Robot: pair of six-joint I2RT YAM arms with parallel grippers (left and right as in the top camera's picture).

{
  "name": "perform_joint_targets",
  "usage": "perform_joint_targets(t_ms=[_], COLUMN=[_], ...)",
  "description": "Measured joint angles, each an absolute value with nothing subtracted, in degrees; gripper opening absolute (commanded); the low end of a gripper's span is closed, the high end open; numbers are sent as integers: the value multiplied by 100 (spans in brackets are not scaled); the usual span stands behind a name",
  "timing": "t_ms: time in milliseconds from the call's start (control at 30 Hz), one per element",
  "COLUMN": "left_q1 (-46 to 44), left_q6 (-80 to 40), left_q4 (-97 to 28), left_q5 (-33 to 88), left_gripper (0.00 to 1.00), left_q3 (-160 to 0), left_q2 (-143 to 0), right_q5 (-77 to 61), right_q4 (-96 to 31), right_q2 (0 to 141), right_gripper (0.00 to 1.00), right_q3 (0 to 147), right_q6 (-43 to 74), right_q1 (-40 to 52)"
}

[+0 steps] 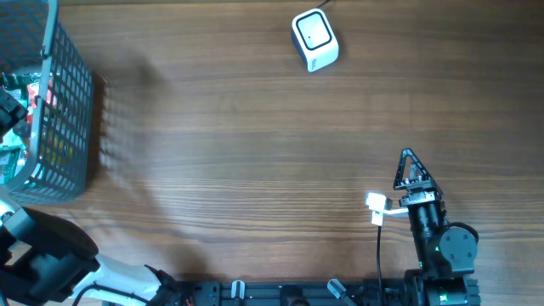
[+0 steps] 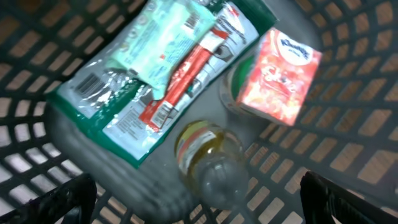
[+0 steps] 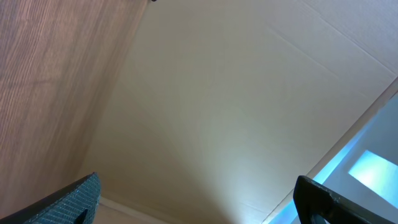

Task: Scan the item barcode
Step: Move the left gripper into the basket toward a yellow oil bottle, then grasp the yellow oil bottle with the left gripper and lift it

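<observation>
The pick is still to come: the left gripper (image 2: pixel 199 202) hangs wide and empty in the basket (image 1: pixel 72 93) at 9 o'clock over a bottle (image 2: pixel 211 163) and green packet (image 2: pixel 118 109), and must next close on one for the barcode scanner (image 1: pixel 315 39) at 1 o'clock.

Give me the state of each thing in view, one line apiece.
left gripper, jaws open, empty.
right gripper, jaws open, empty.
basket, upright, holding goods.
bottle, standing upright in the basket.
red carton, lying tilted in the basket.
scanner, on the table, nothing at it.
</observation>
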State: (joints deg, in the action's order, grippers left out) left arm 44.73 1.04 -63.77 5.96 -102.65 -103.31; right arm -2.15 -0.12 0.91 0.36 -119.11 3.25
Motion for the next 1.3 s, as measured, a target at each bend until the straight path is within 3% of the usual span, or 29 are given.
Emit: perform_joint_targets(t_ms=[200, 400, 733, 1167, 1300], left_q1=[4473, 4473, 4473, 4473, 4473], left_q6=[475, 576, 580, 600, 600], left_q4=[-5933, -5551, -5301, -4960, -4963], left_q5=[790, 829, 854, 875, 891], left_gripper=[97, 88, 85, 71, 71], left_q3=[-9550, -9013, -8895, -8646, -8646], left_q2=[-10344, -10416, -10420, -10422, -10422], right_q5=[-215, -215, -215, -215, -215], right_q4=[-12, -12, -12, -12, -12], right_q2=[91, 91, 91, 91, 91], right_gripper=[100, 100, 100, 100, 100], right_q3=[36, 36, 36, 36, 36], right_q6=[-11911, -11911, -11911, -11911, -11911], right_q1=[325, 325, 325, 325, 325])
